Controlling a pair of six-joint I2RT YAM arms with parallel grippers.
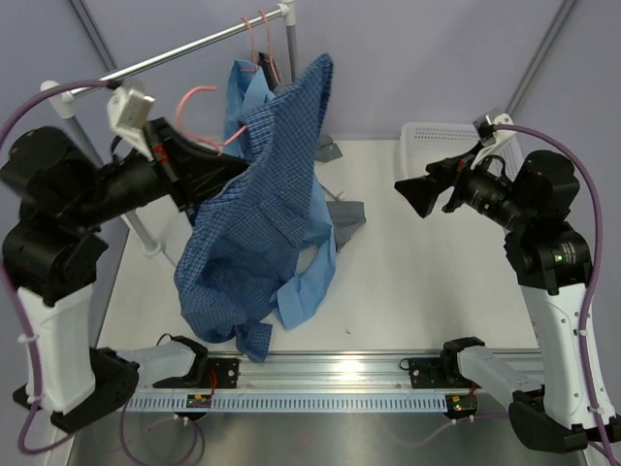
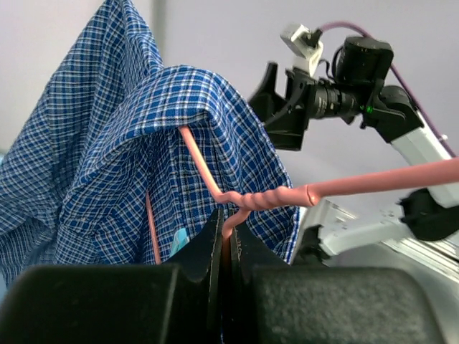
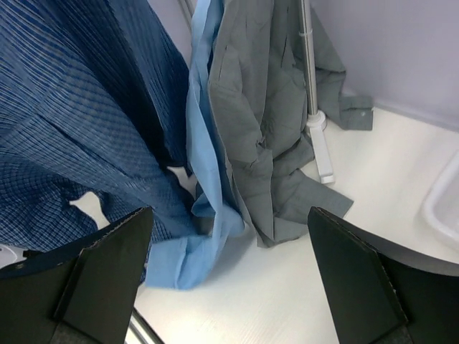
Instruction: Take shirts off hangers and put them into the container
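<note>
Where the left tool (image 2: 228, 240) grips: jaws closed on the wire just below the twisted neck of a pink hanger (image 2: 267, 196), far left.
Dark blue checked shirt (image 1: 252, 223): draped over that hanger, tail trailing onto the worktop (image 1: 417, 282) at near centre.
Light blue shirt (image 3: 204, 143): just right of the checked one, hem on the worktop.
Grey shirt (image 3: 265, 129): right of the light blue, beside the rail's upright.
Rail (image 1: 194, 44): far left, another hanger hooked on it.
Right tool (image 1: 415, 197): jaws wide apart, holding nothing, raised at the right.
Container (image 1: 427, 136): far right corner of the worktop.
</note>
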